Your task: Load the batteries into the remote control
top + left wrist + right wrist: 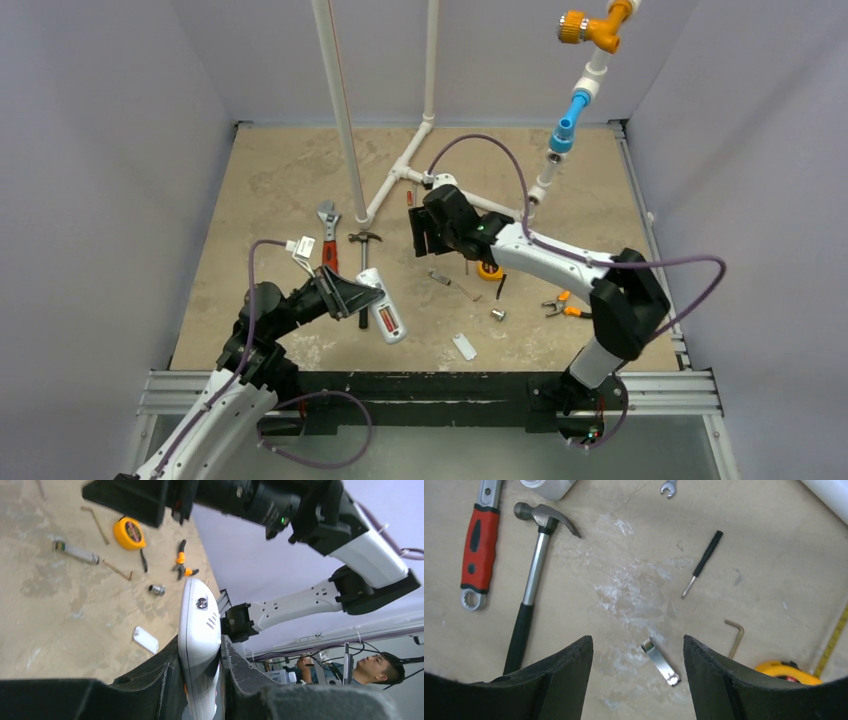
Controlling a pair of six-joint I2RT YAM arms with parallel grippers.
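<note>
Two claws, one load: your left claw (362,296) clamps the remote control (385,308).
White handset tilts over the tabletop (280,180), orange-red battery (387,320) in its recess; your right claw (636,640) hangs open, well apart.

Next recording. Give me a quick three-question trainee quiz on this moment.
1. True or false: the left gripper is shut on the slim white remote control.
2. What lies on the table below the open right gripper? A) a small silvery metal tool B) a blue cup C) a green sponge
3. Fill in: beside the black-handled steel hammer lies a red-handled adjustable ____.
Key: 1 true; 2 A; 3 wrench.
</note>
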